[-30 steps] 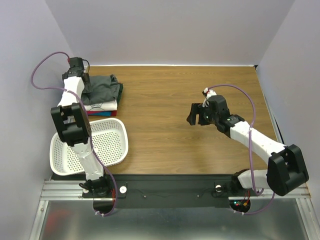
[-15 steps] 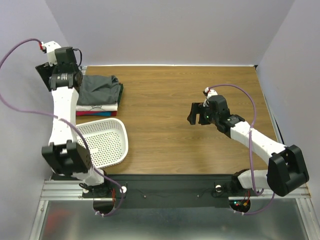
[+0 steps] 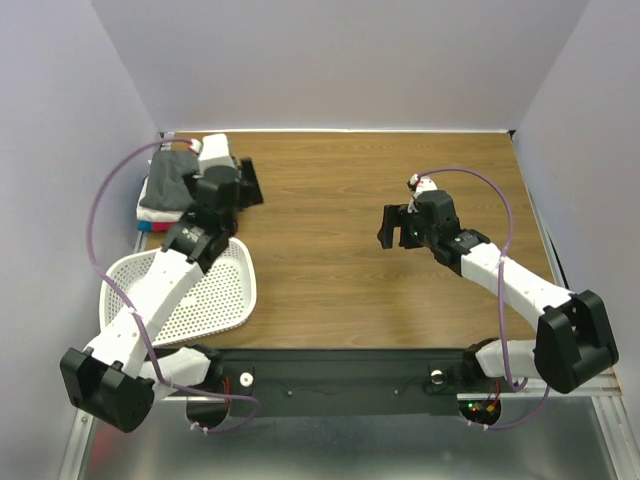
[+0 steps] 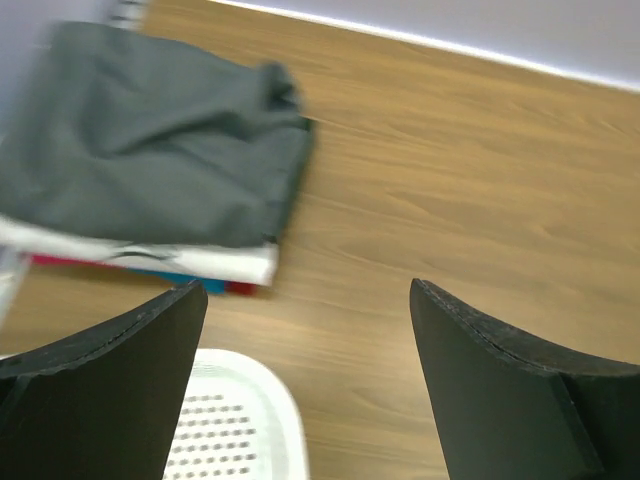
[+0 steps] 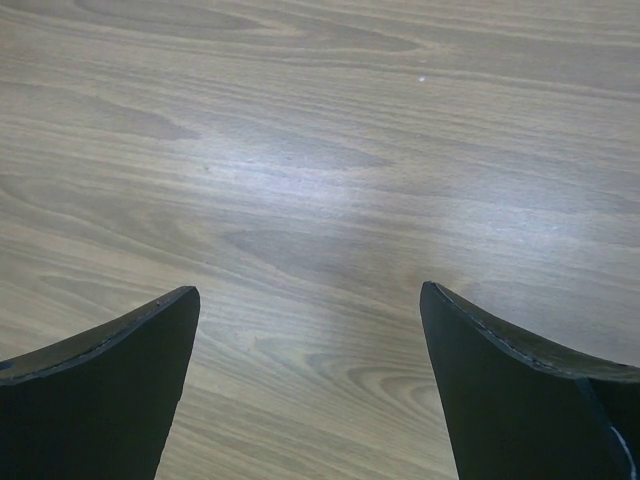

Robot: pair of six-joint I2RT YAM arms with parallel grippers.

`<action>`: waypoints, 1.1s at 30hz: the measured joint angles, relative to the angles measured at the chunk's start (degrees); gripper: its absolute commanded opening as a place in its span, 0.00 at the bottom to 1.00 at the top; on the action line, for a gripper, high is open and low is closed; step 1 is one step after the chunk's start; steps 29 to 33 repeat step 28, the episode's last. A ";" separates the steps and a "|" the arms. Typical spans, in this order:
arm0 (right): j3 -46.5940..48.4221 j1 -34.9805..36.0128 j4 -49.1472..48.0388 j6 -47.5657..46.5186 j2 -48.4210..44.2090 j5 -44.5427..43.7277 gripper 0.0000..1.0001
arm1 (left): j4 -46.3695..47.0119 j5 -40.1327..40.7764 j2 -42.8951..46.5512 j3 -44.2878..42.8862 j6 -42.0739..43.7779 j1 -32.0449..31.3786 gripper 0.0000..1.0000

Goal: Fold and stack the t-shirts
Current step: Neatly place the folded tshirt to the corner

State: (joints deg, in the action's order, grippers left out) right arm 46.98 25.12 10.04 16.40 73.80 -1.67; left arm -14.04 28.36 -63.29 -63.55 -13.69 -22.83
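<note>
T-shirts (image 4: 150, 170) lie stacked, untouched; left gripper (image 4: 305, 290) and right gripper (image 5: 310, 290) both gape wide, holding nothing.

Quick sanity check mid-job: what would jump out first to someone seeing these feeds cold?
The folded stack of t-shirts in the far left corner of the table, dark grey tee on top with white, red and blue edges beneath. In front of it sits the white perforated basket, the left arm reaching across it. The left gripper and right gripper are both open and empty, the right over bare wood mid-table.
</note>
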 measured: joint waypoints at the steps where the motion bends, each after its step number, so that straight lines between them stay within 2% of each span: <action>1: 0.00 0.00 0.00 -0.17 -0.02 -0.66 0.98 | 1.75 -1.31 0.63 2.75 -0.81 -1.92 0.95; 7: 0.00 -0.55 0.00 -0.98 -0.52 -5.33 0.99 | 8.52 -7.34 1.09 12.07 -6.62 -11.67 0.95; 14: -1.18 -1.46 -0.24 -1.42 -3.87 -9.84 0.99 | 14.36 -9.75 0.98 14.75 -9.84 -16.61 0.95; 33: -2.95 -1.55 -0.63 -1.40 -6.97 -12.94 1.00 | 16.20 -9.97 1.01 15.72 -8.90 -17.22 0.97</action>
